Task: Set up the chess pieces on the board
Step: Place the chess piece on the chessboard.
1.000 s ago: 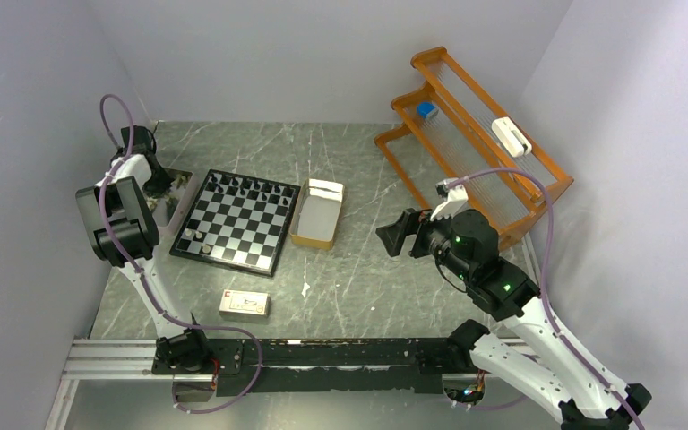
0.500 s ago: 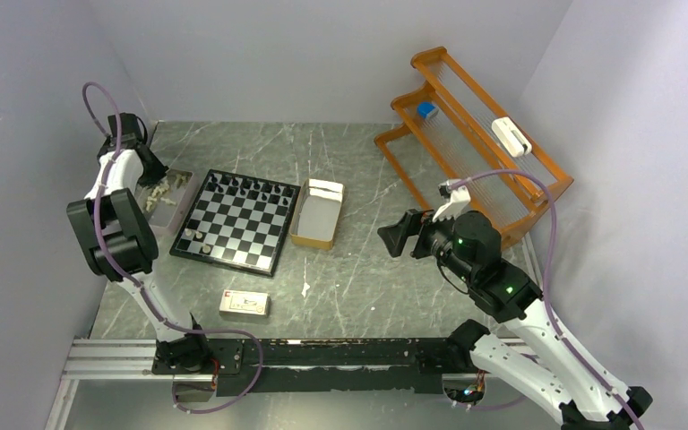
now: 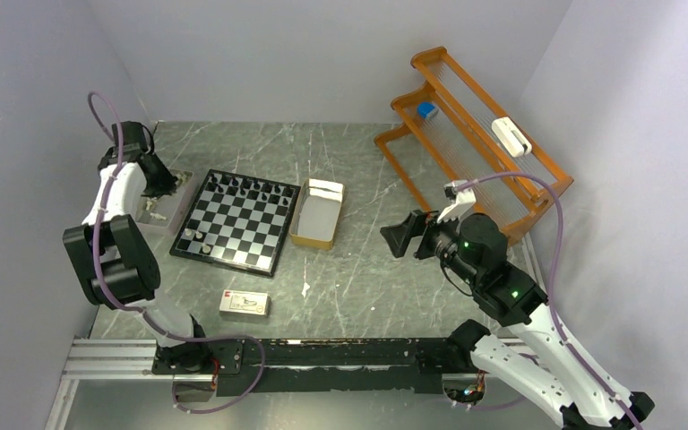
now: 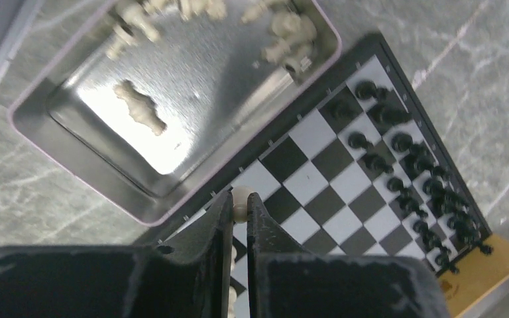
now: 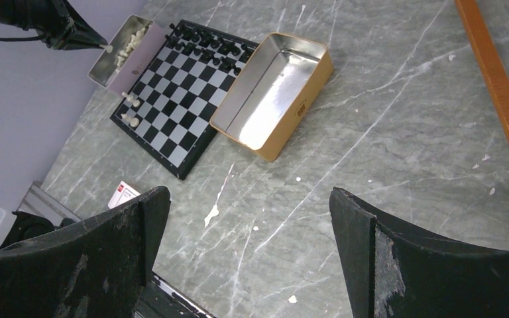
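Your left gripper [image 4: 239, 211] is clamped on one pale chess piece [image 4: 240, 196], pinched between the fingertips and lifted off the surface; in the wrist view the tips show against the board's edge just beside the silver tin [image 4: 205, 86]. That tin sits touching the left side of the board [image 3: 237, 219] and holds the loose pale pieces [image 4: 285, 30], one lying alone [image 4: 139, 109] on the bare metal. On the board you have the black pieces [image 3: 251, 190] lined along the far rows, and a few pale ones [image 3: 199, 237] standing at the near left corner. In front of the board lies a small white carton [image 3: 245, 304] with a red mark at its left end; its print is too small to read. The tan box [image 3: 313, 240] lies open just right of the board. Your right gripper [image 5: 245, 212] hangs over bare table to the right of that box, jaws spread wide and gripping nothing. At the far right stands the orange rack [image 3: 475, 143], carrying a blue item [image 3: 426, 109] and a white one [image 3: 511, 136].
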Controlling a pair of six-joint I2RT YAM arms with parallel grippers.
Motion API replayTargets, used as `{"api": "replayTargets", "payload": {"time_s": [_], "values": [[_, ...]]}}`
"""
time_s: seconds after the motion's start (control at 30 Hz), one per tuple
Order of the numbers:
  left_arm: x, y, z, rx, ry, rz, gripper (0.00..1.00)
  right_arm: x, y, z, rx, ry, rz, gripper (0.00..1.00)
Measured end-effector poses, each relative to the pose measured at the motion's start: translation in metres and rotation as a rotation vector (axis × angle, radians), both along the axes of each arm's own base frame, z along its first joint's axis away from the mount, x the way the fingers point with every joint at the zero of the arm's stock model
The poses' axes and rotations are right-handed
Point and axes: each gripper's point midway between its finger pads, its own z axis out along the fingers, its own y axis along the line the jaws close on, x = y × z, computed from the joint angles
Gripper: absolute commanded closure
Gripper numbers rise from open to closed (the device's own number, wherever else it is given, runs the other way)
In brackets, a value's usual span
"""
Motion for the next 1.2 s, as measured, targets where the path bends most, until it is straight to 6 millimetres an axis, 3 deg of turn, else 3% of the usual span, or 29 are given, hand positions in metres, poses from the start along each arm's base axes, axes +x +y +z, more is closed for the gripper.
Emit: {"api": "replayTargets", "payload": {"time_s": [0.43, 0.57, 0.77, 1.2], "values": [[-0.040, -0.082, -0.001, -0.010, 0.046, -0.200, 0.91, -0.001, 0.001, 0.001, 0.004, 0.001, 0.008, 0.06], [-0.052, -0.098, -0.015, -0.014, 0.074, -0.240, 0.90, -0.002, 0.003, 0.000, 0.010, 0.008, 0.013, 0.06], [-0.071, -0.111, -0.041, -0.011, 0.148, -0.276, 0.90, -0.002, 0.003, 0.000, 0.013, 0.010, 0.012, 0.06], [-0.077, -0.102, -0.064, 0.037, 0.203, -0.259, 0.90, -0.001, 0.004, -0.002, 0.011, 0.019, 0.014, 0.06]]}}
